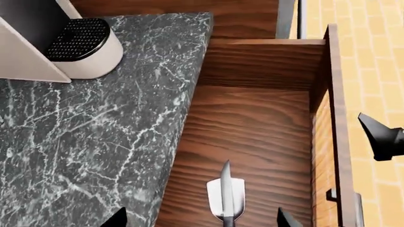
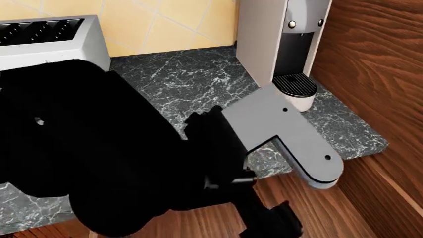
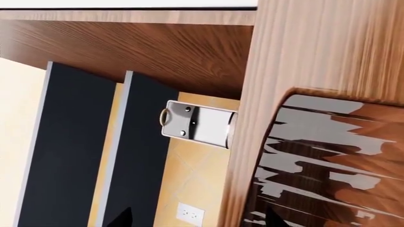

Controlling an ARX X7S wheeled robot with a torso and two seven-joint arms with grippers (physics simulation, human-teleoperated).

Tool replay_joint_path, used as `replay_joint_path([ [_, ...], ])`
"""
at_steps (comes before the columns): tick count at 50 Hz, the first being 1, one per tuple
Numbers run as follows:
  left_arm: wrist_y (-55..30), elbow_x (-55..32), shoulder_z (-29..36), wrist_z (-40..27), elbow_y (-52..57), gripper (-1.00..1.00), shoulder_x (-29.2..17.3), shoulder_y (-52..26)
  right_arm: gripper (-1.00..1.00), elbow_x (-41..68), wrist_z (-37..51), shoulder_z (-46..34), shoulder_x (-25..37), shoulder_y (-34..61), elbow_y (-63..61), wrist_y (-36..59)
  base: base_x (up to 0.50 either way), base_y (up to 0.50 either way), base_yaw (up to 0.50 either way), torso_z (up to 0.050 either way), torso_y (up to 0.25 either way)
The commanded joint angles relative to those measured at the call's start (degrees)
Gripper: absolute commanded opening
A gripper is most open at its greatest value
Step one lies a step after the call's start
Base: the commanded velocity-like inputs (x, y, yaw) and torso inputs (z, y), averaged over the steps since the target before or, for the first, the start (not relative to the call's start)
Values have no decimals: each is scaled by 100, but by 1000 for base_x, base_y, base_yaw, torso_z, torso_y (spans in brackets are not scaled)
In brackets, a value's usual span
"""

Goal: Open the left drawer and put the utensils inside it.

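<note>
The left drawer (image 1: 252,123) stands pulled out below the marble counter, its plain brown wood floor showing and its front (image 1: 338,118) seen edge-on. One of the utensils, a grey pointed knife (image 1: 226,191), lies over the drawer floor, its dark handle running toward my wrist. My left gripper (image 1: 202,220) hovers above it, open, with the fingertips (image 1: 287,218) far apart on either side and not touching it. In the head view the drawer's inside (image 2: 317,208) shows under my black left arm. My right gripper (image 3: 196,218) is open and empty, facing cabinet wood and a tiled wall.
A coffee machine (image 2: 290,49) stands at the back right of the marble counter (image 2: 198,84), its base also near the drawer (image 1: 82,47). A white toaster (image 2: 46,39) sits at the back left. A black robot part (image 1: 382,137) hangs beyond the drawer front. Tall wooden cabinet (image 2: 377,64) at right.
</note>
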Motion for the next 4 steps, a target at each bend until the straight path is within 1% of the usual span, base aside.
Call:
replay_joint_path([
  [1, 176, -242, -326, -76, 33, 100, -87, -424, 100, 52, 2, 32, -21, -74, -115, 27, 0, 0, 0, 0, 0],
  [4, 198, -347, -370, -107, 75, 100, -101, -524, 100, 41, 3, 32, -24, -68, -110, 25, 0, 0, 0, 0, 0],
])
